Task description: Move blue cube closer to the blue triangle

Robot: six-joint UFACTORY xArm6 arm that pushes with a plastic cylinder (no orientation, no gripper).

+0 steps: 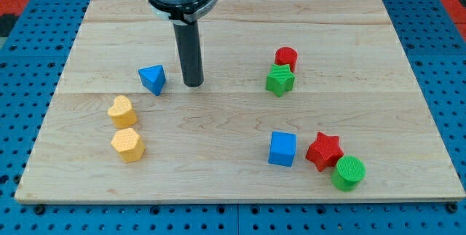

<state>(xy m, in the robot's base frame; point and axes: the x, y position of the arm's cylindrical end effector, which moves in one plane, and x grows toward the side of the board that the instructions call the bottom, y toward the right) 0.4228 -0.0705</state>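
The blue cube [282, 149] sits on the wooden board at the view's lower right, just left of a red star. The blue triangle [153, 79] lies at the view's left of centre. My tip [193, 84] rests on the board just to the right of the blue triangle, a small gap apart from it. The tip is far up and to the left of the blue cube.
A red star [324, 151] and a green cylinder [349, 172] lie right of the blue cube. A red cylinder [286, 58] and green star [279, 81] sit at upper right. A yellow heart [122, 110] and yellow hexagon [128, 145] lie at left. The board [233, 191] ends near the bottom.
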